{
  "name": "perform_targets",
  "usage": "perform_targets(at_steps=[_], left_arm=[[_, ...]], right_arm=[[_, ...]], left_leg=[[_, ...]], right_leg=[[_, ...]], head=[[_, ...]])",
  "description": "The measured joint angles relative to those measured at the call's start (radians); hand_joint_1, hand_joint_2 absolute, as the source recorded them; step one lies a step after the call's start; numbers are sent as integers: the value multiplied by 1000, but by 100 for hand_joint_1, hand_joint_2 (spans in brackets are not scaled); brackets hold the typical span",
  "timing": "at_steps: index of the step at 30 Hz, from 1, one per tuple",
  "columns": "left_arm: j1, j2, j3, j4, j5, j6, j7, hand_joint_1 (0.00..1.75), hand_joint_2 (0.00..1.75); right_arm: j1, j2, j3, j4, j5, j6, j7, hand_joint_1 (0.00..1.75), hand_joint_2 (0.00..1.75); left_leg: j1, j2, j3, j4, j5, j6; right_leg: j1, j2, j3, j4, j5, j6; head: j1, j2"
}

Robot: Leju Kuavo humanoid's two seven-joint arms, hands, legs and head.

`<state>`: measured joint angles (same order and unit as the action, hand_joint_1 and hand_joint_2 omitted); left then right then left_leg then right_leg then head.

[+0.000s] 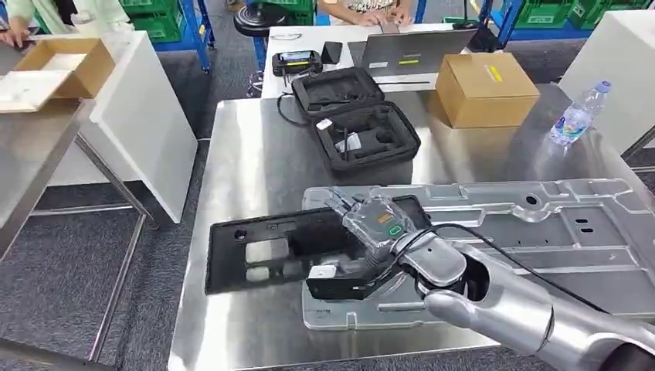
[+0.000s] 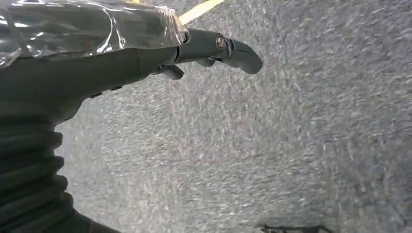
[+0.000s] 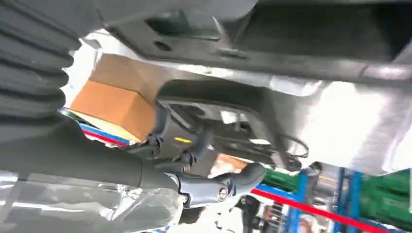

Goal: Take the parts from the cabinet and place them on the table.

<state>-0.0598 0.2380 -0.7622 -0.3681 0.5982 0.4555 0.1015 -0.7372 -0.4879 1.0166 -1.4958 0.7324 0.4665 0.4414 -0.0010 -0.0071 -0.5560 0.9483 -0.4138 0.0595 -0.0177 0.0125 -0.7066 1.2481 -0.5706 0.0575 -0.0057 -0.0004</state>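
My right hand [image 1: 371,232] rests on the black panel [image 1: 270,249], grip unclear. The panel's long axis runs leftward across the table [image 1: 247,154]. My left hand [image 2: 204,48] hangs empty, fingers loosely apart.

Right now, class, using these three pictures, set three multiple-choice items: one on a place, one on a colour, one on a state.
1. The black flat part lies:
A. on the floor
B. on the steel table, partly over the silver plate
C. on a chair

2. The cardboard box is:
A. brown
B. green
C. white

3. The black case is:
A. zipped shut
B. open
C. upside down

Answers:
1 B, its right end overlaps the plate.
2 A, it is plain brown with a yellow label.
3 B, the lid is folded back and the inside shows.
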Motion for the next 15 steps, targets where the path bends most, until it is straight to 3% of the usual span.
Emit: perform_targets(at_steps=[1,2,3,5,6,7,10,11,12,13,15], left_arm=[[2,0,3,-3,0,1,0,0,0],[4,0,6,-5,-1,4,0,0,0],[5,0,7,-5,-2,7,0,0,0],[6,0,10,-7,-8,20,15,0,0],[6,1,11,-7,-14,29,27,0,0],[6,3,11,-8,-22,37,40,0,0],[10,12,11,-16,-36,53,63,0,0],[11,16,12,-19,-39,55,72,0,0],[14,17,12,-24,-42,56,79,0,0],[13,20,12,-28,-47,58,86,0,0],[14,24,12,-32,-56,64,98,0,0]], right_arm=[[4,0,0,0,0,0,1,0,0],[8,-2,0,0,-1,0,2,0,0],[8,-2,0,0,-2,0,3,0,0],[7,-4,-3,-4,-4,-1,9,0,0],[5,-4,-4,-6,-5,-1,11,0,0],[4,-4,-5,-10,-6,-1,11,0,0],[5,-4,-6,-18,-6,-3,16,0,0],[3,-4,-10,-23,-6,-6,18,0,0],[1,-5,-14,-27,-6,-9,18,0,0],[-1,-4,-20,-31,-4,-13,19,0,0],[-3,-3,-20,-37,-3,-16,19,0,0]], left_leg=[[0,0,1,0,-1,1],[0,0,3,0,-2,1],[0,-1,5,1,-4,2],[1,-2,14,4,-11,-4],[-2,-2,14,6,-15,-10],[-9,-3,10,17,-22,-14],[-6,-2,10,11,-19,-21],[-4,-2,7,17,-28,-25],[-2,0,-5,43,-50,-33],[0,0,-29,104,-87,-40],[7,0,-105,276,-163,-50]], right_leg=[[0,0,-26,47,-7,1],[0,0,-30,44,8,1],[0,0,-11,-2,40,1],[-1,-1,77,-183,130,-2],[-1,-2,111,-252,148,-2],[1,-1,118,-271,145,-5],[6,-1,115,-271,147,-15],[-2,-2,116,-275,152,-23],[-2,-2,116,-275,151,-26],[-3,-3,115,-275,153,-32],[-3,-4,113,-275,153,-32]], head=[[0,0],[0,0],[0,0],[0,0],[0,0],[-1,0],[-2,0],[-2,0],[-4,0],[-5,0],[-6,0]])
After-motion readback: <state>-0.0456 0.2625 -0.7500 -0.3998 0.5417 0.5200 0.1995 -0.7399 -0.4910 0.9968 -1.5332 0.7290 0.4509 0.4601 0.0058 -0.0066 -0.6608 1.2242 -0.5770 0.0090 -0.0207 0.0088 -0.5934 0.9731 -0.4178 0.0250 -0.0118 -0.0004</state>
